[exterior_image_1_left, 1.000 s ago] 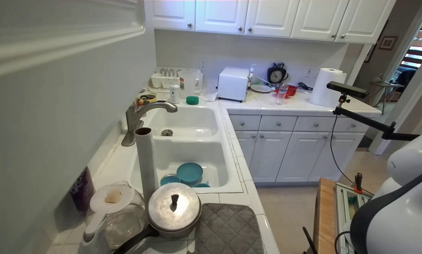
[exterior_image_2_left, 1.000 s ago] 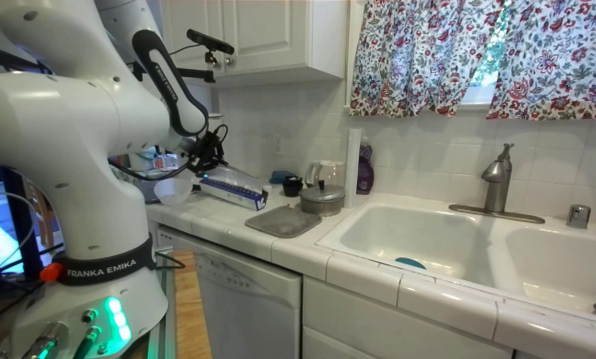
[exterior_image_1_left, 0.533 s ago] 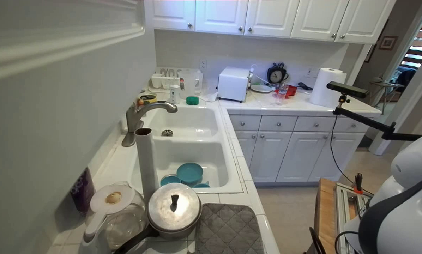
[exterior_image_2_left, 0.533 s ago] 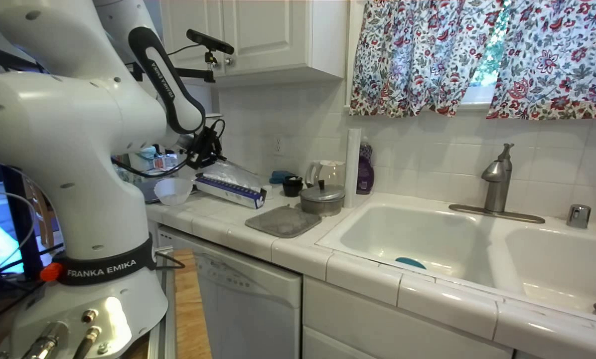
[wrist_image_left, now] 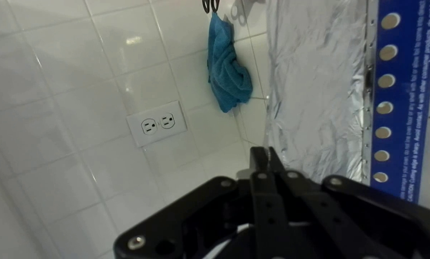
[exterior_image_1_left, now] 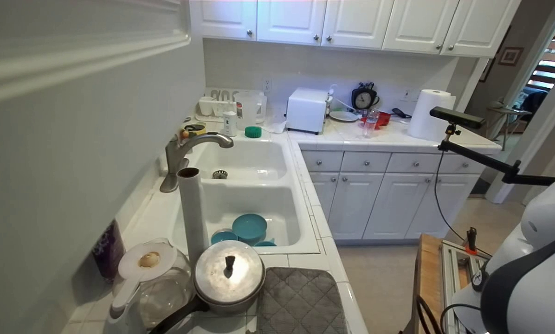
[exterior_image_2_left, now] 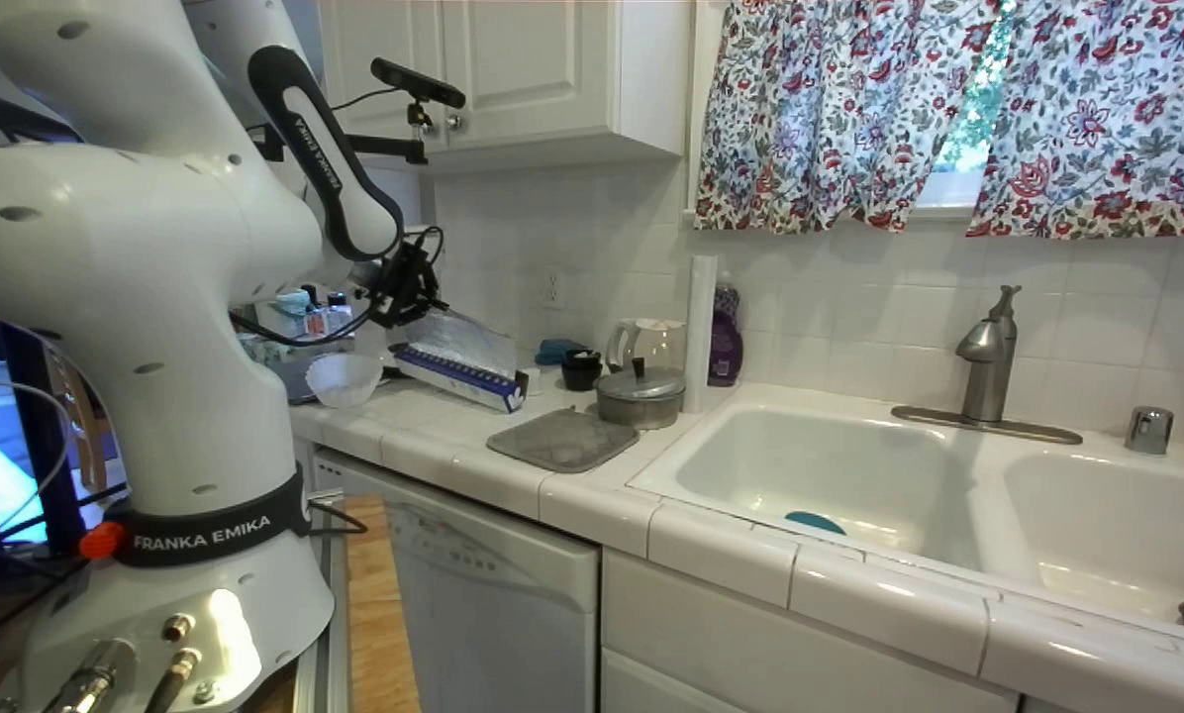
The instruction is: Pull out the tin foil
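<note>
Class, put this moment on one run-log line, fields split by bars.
gripper: shut on foil | foil: partly out, reaching from gripper down to box | pot: lid on

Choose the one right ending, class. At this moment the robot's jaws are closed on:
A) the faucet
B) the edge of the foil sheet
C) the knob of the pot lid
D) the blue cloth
B, because the wrist view shows the jaws pinched together at the edge of the foil sheet, and in an exterior view the sheet reaches up to them from its blue-and-white box.
</note>
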You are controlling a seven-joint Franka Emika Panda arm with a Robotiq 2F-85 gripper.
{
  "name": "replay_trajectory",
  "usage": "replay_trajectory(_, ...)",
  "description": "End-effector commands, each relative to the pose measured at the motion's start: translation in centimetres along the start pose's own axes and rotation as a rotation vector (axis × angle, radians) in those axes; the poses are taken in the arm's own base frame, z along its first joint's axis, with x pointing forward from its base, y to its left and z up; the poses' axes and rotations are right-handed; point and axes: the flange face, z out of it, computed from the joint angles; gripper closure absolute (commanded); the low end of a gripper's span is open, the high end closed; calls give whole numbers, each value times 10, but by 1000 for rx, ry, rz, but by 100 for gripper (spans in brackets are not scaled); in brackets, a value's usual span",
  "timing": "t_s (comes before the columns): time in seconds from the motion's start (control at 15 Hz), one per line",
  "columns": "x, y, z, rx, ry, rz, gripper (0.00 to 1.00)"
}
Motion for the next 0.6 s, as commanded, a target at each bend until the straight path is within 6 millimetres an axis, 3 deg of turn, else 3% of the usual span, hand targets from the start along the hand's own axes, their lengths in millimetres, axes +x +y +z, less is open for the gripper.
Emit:
replay_trajectory(0.0,7,-21,-25,69,1,-20,100)
replay_trajectory(0.27,-5,-59,-54,200,-57,-19,100)
replay_trajectory(0.53,-19,-77,-68,260,-99,-17,100)
